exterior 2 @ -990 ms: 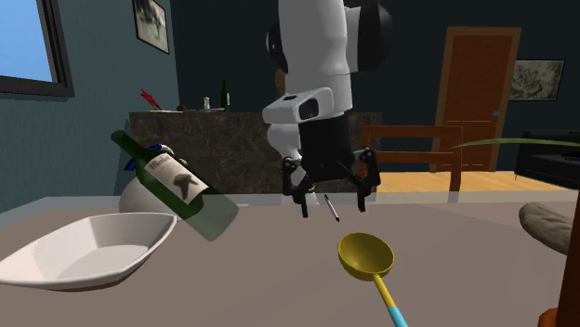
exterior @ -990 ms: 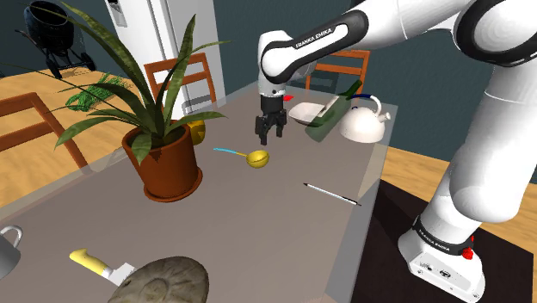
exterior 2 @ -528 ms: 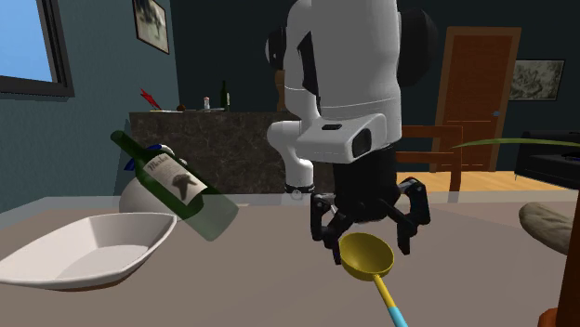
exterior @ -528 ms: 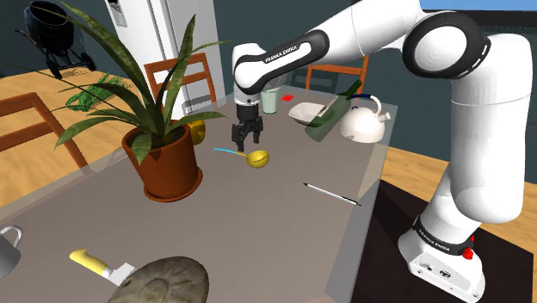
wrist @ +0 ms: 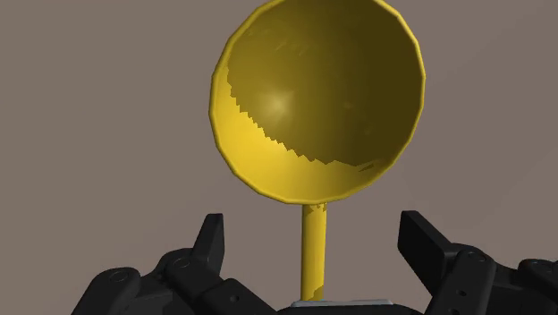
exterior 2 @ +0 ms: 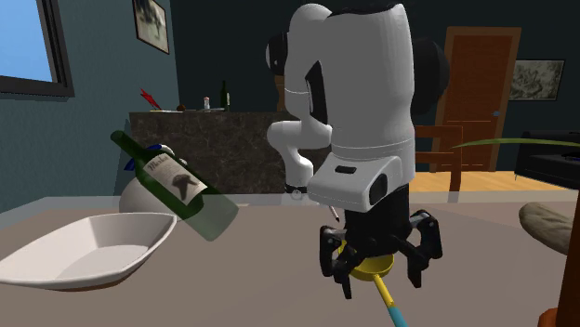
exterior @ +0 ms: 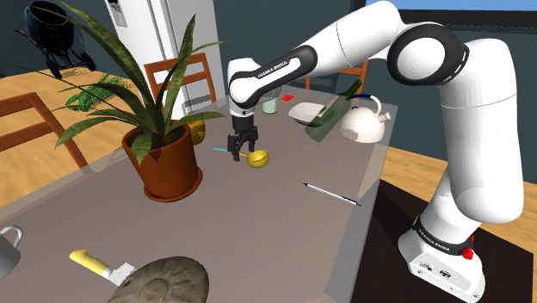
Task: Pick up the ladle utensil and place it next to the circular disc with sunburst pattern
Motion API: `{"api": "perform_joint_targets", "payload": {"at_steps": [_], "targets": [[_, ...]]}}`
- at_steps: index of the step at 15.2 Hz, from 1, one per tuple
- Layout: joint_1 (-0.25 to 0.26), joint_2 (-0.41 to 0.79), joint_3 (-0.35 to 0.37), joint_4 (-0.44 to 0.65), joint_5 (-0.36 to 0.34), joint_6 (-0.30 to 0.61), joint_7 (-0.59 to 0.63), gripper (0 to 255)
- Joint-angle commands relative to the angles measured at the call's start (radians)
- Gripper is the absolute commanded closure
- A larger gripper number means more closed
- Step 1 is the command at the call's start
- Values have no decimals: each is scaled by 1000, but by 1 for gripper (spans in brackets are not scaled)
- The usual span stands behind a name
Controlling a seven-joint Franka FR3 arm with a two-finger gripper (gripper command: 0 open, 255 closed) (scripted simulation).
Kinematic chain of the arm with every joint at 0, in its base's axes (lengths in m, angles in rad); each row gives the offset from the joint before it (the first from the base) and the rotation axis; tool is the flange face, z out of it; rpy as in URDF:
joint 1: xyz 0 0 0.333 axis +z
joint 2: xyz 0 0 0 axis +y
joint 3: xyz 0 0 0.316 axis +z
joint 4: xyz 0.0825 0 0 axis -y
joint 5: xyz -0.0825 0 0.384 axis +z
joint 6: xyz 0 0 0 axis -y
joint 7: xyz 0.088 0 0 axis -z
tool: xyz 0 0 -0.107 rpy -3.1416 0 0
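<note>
Pincer (wrist: 313, 234) downward — jaws apart

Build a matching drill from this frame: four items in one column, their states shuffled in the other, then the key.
Items
1. ladle
2. green bottle
3. gripper
4. yellow-handled knife

States
A. open, straddling a thin handle without gripping it
B. lying beside the grey disc
C. tilted beside the white dish
D. flat on the table, yellow bowl facing up

Pairs: 1-D, 2-C, 3-A, 4-B
</note>
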Motion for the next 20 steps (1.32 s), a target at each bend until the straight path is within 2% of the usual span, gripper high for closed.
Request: {"api": "perform_joint_targets", "payload": {"at_steps": [1,8,9,20], "targets": [[3,13,0,-5,0,19,0,0],[3,13,0,-5,0,18,0,0],[3,13,0,-5,0,18,0,255],[2,1,1,5,-1,-3,3,255]]}}
